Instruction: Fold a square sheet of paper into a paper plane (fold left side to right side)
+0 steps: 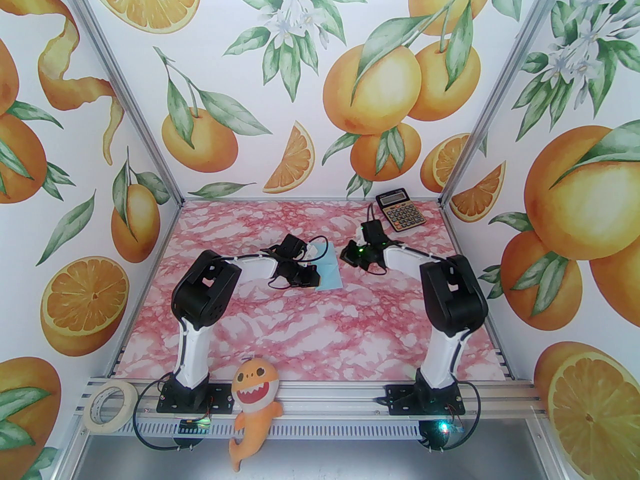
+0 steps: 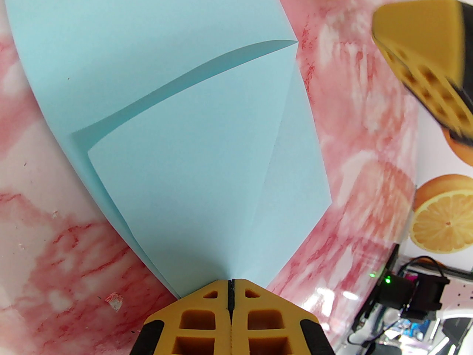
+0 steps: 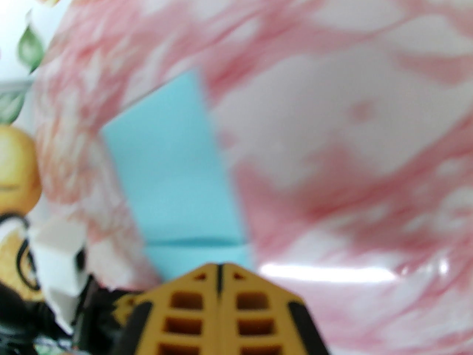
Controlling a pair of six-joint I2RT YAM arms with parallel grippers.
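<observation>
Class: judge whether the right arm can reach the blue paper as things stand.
Likely yes: the right gripper, shut, sits at the edge of the square sheet of paper, nothing between.

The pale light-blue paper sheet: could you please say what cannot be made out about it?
Top view: the left arm's black wrist covers part of the pale light-blue paper sheet; creases too small.
Left wrist view: its far end runs off frame; yellow left gripper hides the near corner.
Right wrist view: blur smears its folds.
</observation>
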